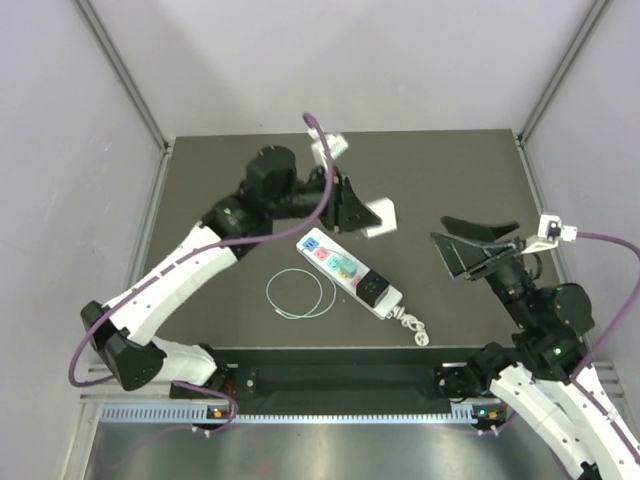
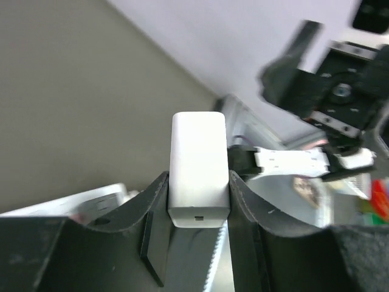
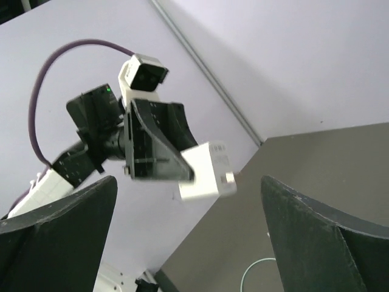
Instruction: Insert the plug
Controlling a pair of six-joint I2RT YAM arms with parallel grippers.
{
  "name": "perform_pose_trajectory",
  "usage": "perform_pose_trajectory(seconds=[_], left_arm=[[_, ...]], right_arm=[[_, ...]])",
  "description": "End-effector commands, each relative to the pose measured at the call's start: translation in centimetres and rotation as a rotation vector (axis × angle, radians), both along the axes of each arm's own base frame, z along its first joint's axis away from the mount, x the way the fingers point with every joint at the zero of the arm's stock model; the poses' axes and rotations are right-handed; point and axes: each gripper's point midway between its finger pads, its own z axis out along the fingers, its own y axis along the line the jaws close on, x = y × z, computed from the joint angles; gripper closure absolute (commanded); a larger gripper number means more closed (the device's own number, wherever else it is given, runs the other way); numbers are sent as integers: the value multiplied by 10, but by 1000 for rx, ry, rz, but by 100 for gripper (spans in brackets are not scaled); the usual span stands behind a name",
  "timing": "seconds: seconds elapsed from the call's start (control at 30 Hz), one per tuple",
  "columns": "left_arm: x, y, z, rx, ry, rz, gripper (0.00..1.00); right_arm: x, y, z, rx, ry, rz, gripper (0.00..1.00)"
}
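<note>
The pickup appears done and the insertion is not yet made: the plug point(image 1: 381, 216) is gripped by the left gripper point(image 1: 362, 213) and held in the air, apart from the strip point(image 1: 350, 272), which lies on the table point(image 1: 450, 180) below the fingertips and slightly toward the arm bases. In the left wrist view the plug's base is seen clamped between the two fingers point(image 2: 152, 204), the jaws closed only to the plug's width, with most of its body sticking out beyond the tips. Prongs cannot be made out. What is left, by judgement, is to turn the plug toward a socket, lower it and press it home. The right gripper point(image 1: 478, 240) is spread wide and holds nothing, well apart to the right of the plug and facing it.
</note>
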Motion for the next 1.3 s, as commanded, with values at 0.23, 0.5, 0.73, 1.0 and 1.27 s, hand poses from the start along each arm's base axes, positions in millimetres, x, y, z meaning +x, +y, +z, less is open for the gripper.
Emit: perform_pose_trajectory(seconds=[0.23,0.5,0.73,1.0,1.27], left_arm=[[105,116,-77,782,-109,283,100],[139,121,-152,1028,-45,191,100],[151,121,-195,1133,26,137,100],[141,108,-229,1174,97,59,100],[130,107,-252,1241,121,10,100]], right_arm=[[-5,-23,-21,-162,58,-119,0],[-11,-27,-40,-259,90,-124,1],[-8,-15,-58,-310,135,-67,0],[-5,-8,-63,-327,147,-43,0],[-4,-6,-62,-331,150,-32,0]])
